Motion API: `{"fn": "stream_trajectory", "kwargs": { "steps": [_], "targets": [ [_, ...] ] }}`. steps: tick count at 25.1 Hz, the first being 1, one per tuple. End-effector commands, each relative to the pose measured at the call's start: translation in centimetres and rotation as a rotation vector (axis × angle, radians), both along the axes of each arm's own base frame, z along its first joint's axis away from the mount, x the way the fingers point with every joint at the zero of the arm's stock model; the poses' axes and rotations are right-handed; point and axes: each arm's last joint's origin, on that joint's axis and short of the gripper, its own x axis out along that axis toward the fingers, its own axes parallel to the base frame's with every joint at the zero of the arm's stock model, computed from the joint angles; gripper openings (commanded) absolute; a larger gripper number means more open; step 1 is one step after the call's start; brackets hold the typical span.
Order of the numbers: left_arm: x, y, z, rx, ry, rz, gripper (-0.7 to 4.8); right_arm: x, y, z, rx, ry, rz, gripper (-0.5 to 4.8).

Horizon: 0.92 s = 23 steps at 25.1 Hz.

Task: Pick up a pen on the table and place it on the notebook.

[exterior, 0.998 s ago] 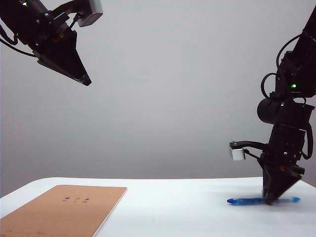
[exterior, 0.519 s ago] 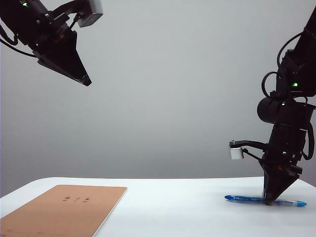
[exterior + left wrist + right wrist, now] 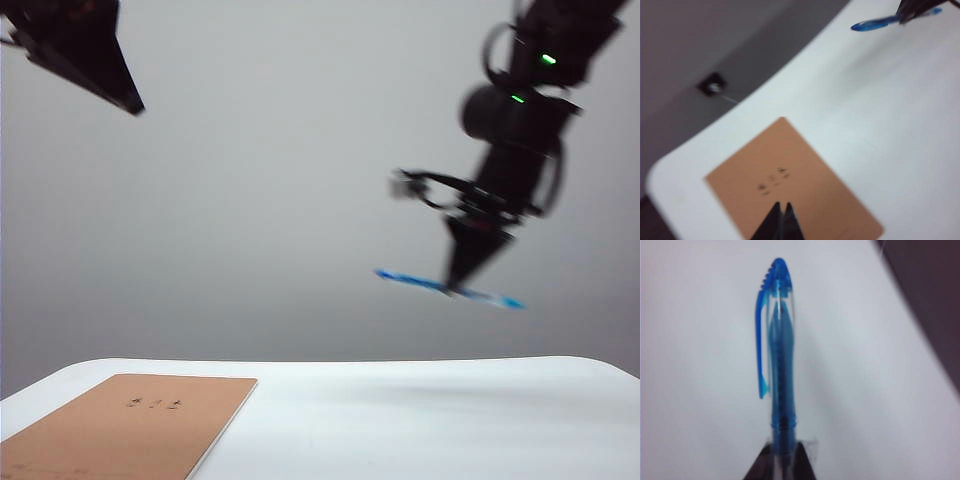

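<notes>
Exterior view: right gripper (image 3: 462,287), pinching the slim translucent blue pen (image 3: 449,288), has lifted it off the white table (image 3: 420,420); tan kraft notebook (image 3: 125,425) awaits; left gripper (image 3: 780,223) hovers pressed together.

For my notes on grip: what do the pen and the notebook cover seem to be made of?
The pen, held clear of the table by the shut right gripper, looks like glossy translucent blue plastic: light passes through its barrel. The notebook, below the shut left gripper, seems matte tan kraft card, without shine.

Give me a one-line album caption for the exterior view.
The right gripper, shut on the blue pen, holds it above the white table; the left gripper hangs high over the notebook.
</notes>
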Motion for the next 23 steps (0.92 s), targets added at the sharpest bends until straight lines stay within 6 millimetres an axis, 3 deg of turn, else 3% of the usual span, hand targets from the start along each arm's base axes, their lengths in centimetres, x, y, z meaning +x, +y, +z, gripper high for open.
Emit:
{"fn": "stream_trajectory", "kwargs": {
  "steps": [1, 3, 5, 6, 10, 12, 19, 23],
  "targets": [
    [-2.1, 1.0, 1.7, 0.056, -0.074, 0.095, -0.06, -0.3, 4.5, 2.0, 0.191, -0.020, -0.051, -0.01],
    [-3.4, 1.5, 2.4, 0.073, -0.098, 0.126, -0.06, -0.8, 7.1, 2.9, 0.314, -0.022, -0.027, -0.01],
    [-5.1, 2.3, 3.3, 0.089, -0.127, 0.166, -0.06, -1.6, 11.8, 4.0, 0.459, -0.059, -0.005, -0.01],
    [-5.6, 2.5, 3.5, 0.097, -0.134, 0.180, -0.05, -1.6, 13.1, 3.9, 0.482, -0.050, 0.005, -0.01],
    [-6.5, 2.9, 3.7, 0.109, -0.139, 0.197, -0.05, -0.9, 17.2, 2.6, 0.464, 0.036, 0.045, -0.01],
    [-7.1, 3.1, 3.5, 0.135, -0.109, 0.208, -0.06, 0.3, 20.7, 0.8, 0.381, 0.096, 0.044, -0.01],
    [-7.3, 3.2, 3.1, 0.168, -0.069, 0.193, -0.06, 1.2, 23.4, -2.4, 0.254, 0.157, 0.024, -0.01],
    [-7.4, 3.1, 3.1, 0.162, -0.065, 0.185, -0.06, 0.3, 24.4, -5.2, 0.173, 0.206, 0.025, -0.01]
  ]
}}
